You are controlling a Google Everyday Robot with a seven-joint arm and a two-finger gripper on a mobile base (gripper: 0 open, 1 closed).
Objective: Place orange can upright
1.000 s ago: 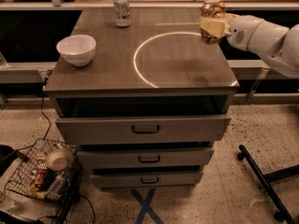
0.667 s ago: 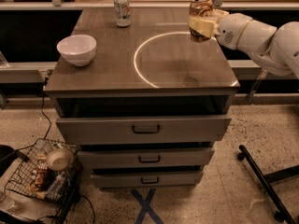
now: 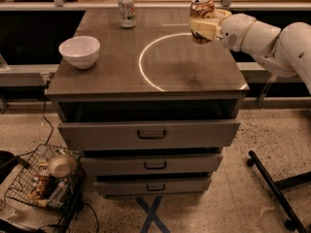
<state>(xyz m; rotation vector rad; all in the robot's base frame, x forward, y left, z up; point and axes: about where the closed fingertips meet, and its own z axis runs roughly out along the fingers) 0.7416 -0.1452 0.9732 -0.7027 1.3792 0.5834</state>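
The orange can [image 3: 201,8] is coppery with pale mottling and a silver top. It stands roughly upright in my gripper [image 3: 203,27], held above the far right part of the cabinet top [image 3: 121,72]. The gripper's cream fingers [image 3: 204,30] are shut around the can's lower half. My white arm [image 3: 262,35] comes in from the right edge. The can's base shows just below the fingers.
A silver-white can [image 3: 127,9] with green and red markings stands at the far middle. A white bowl [image 3: 79,51] sits at the left. A bright ring of light [image 3: 167,59] marks the top. Drawers [image 3: 150,135] sit below; a wire basket [image 3: 41,183] is on the floor at the left.
My gripper has carried the orange can leftward over the cabinet top, from near the right edge to above the ring's far right side.
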